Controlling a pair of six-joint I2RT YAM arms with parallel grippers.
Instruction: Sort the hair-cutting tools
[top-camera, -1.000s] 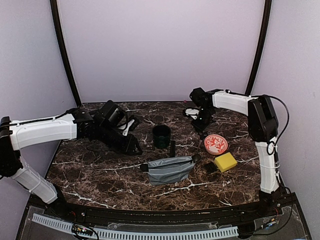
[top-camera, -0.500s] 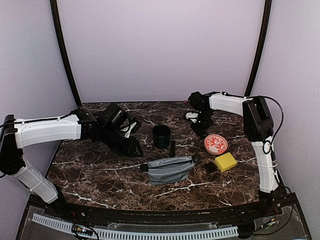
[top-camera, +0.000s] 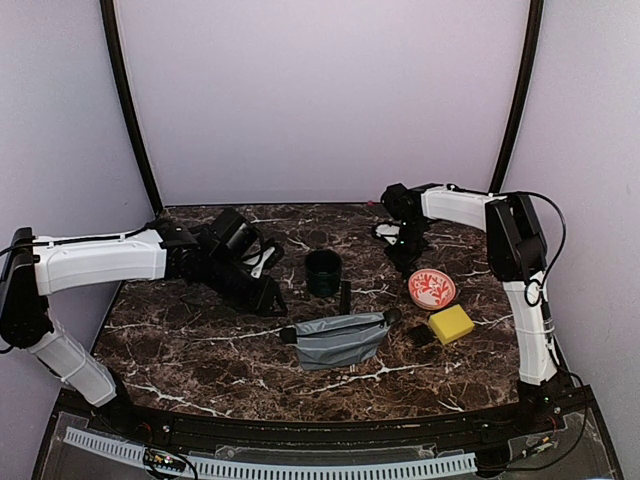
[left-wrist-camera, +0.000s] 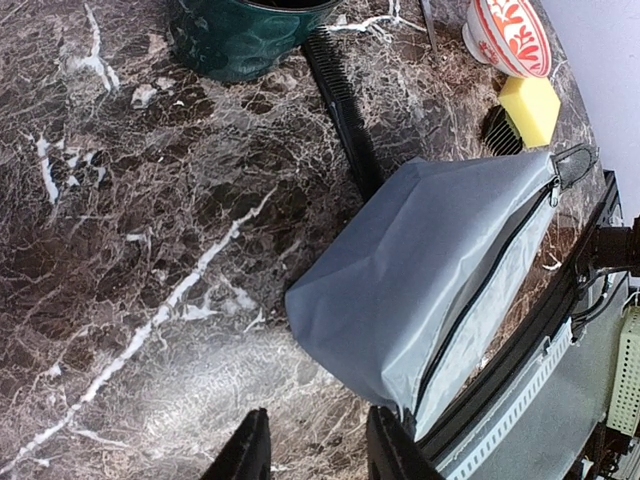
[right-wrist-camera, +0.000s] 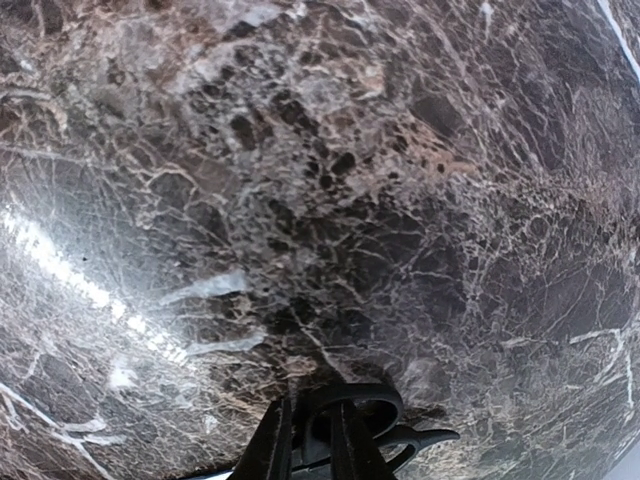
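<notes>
Your right gripper (right-wrist-camera: 310, 442) is right of centre on the table (top-camera: 200, 340). Its fingers are pressed close together, pinching a dark handle ring of one pair of scissors (right-wrist-camera: 360, 392) over bare marble; whether they are lifted, you cannot tell. Your left gripper (left-wrist-camera: 318, 455) is raised, left of centre, fingers spread with nothing between them, just beside the grey pouch (left-wrist-camera: 440, 280). The comb (left-wrist-camera: 345, 110) lies flat, running from the green cup (left-wrist-camera: 245, 40) to the pouch's edge. The plate (left-wrist-camera: 510, 35) and yellow sponge (left-wrist-camera: 530, 105) sit beyond.
</notes>
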